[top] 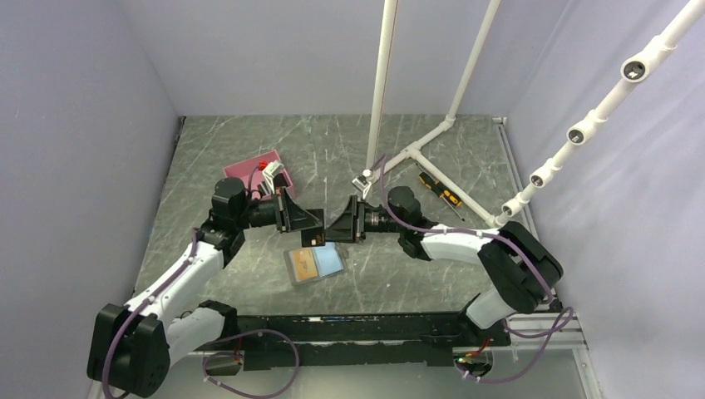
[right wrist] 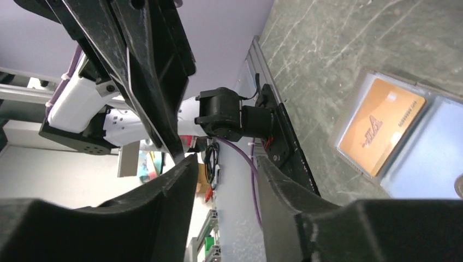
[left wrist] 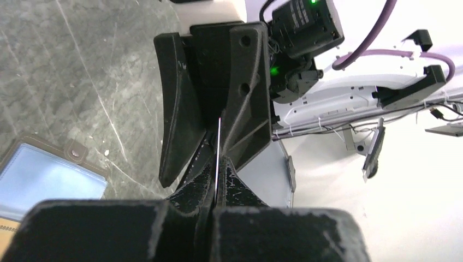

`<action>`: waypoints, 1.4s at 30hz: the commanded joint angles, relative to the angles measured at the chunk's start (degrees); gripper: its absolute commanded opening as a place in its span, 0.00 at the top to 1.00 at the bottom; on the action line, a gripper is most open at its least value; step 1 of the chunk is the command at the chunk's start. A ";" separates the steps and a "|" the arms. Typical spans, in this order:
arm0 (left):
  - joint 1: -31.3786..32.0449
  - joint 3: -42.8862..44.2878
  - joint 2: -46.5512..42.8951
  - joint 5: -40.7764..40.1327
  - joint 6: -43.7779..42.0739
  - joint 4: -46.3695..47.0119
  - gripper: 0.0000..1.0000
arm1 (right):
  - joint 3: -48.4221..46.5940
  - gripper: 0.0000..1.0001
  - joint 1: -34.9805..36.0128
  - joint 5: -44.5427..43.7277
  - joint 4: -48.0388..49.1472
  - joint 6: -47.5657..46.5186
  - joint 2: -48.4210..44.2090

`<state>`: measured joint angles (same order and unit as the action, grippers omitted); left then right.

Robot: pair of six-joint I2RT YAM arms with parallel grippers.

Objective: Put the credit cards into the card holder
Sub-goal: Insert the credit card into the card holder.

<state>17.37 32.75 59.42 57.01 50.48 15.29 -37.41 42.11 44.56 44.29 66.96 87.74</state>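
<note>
Centrally above a grey marbled table [top: 208, 249], two black robot grippers meet tip to tip, one reaching in from each side. The left gripper [left wrist: 217, 169] has its jaws clenched on a black credit card [top: 314, 238], which hangs in the air off the table surface. From the left wrist camera that card is seen edge-on, a thin pale line running from the pinched fingertips into the gap between the fingers of the opposite gripper. The right gripper [right wrist: 224, 164] faces it with its jaws parted. I cannot tell whether either of its fingers touches the card.

Just below the held card, towards the middle of the table's near edge, the card holder [top: 328, 266] lies opened flat. It is grey with a light blue lining. An orange credit card [right wrist: 382, 125] lies face up in its left half, set at a slight angle to the table edges.

Towards the far left corner sits a pink box [top: 249, 169], close behind the left arm's wrist. A screwdriver with a yellow-and-black handle [top: 441, 190] lies towards the far right, beside a white pipe frame [top: 432, 137] that stands on the table.
</note>
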 commanded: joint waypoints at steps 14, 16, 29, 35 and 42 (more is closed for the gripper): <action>0.14 -1.63 -4.09 -3.90 4.04 4.89 1.00 | 1.51 0.47 1.42 -2.17 8.14 1.59 -6.77; 0.21 -2.07 -3.38 -3.57 5.40 6.43 1.00 | 1.07 0.56 2.05 -2.38 11.06 3.18 -5.00; 0.21 -7.15 -12.23 -5.83 9.49 0.59 0.21 | 0.54 1.00 0.23 -2.98 11.53 4.24 -1.88; 0.21 -11.94 -17.32 -7.05 12.44 3.90 0.32 | -0.05 1.00 0.23 1.44 16.87 7.72 0.75; 0.21 -11.85 -14.48 -8.24 13.96 7.90 0.49 | 0.71 1.00 0.86 2.31 19.62 8.91 1.18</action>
<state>17.45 20.84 44.23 50.41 63.26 18.59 -35.97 42.48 45.54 58.06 75.29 89.56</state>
